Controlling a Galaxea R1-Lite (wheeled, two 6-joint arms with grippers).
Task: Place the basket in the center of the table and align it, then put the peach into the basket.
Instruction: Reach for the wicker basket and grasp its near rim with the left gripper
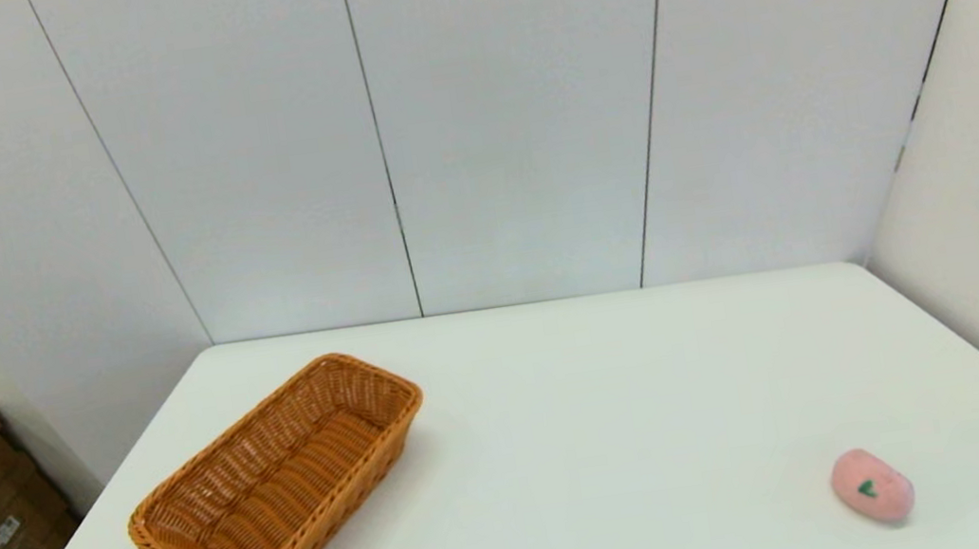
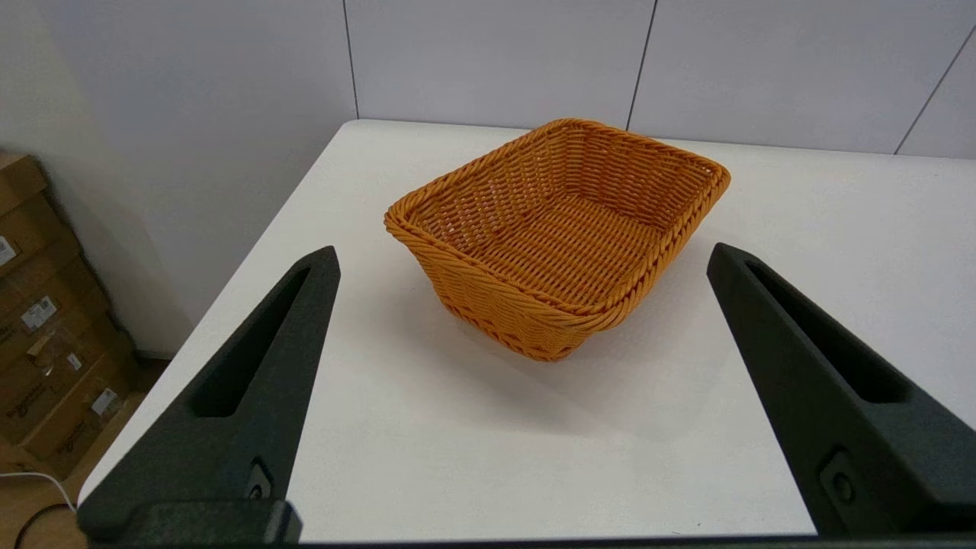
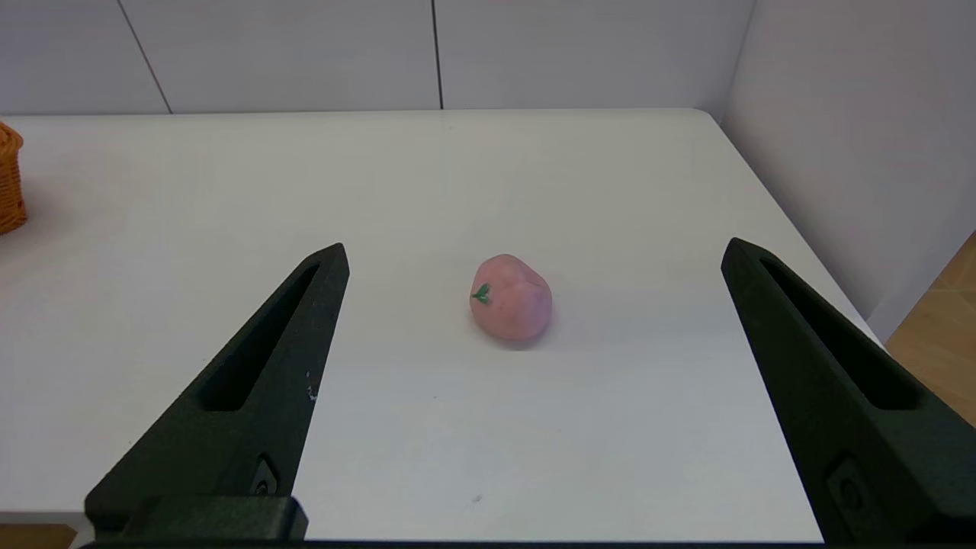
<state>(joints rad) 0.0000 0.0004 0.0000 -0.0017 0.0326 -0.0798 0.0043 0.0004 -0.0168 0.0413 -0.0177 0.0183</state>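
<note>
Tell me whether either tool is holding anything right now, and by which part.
Nothing is held. The left tool is open, short of the basket; the right tool is open, short of the peach. Both things rest on the table.

Left gripper (image 2: 522,255) and right gripper (image 3: 534,252) each show two long, matte-black, wedge-shaped jaws, with a slotted recess and a small round screw near each base.

The basket (image 1: 280,486) sits skewed on the table's (image 1: 586,414) left side (peach (image 1: 872,486) far right, well apart).
</note>
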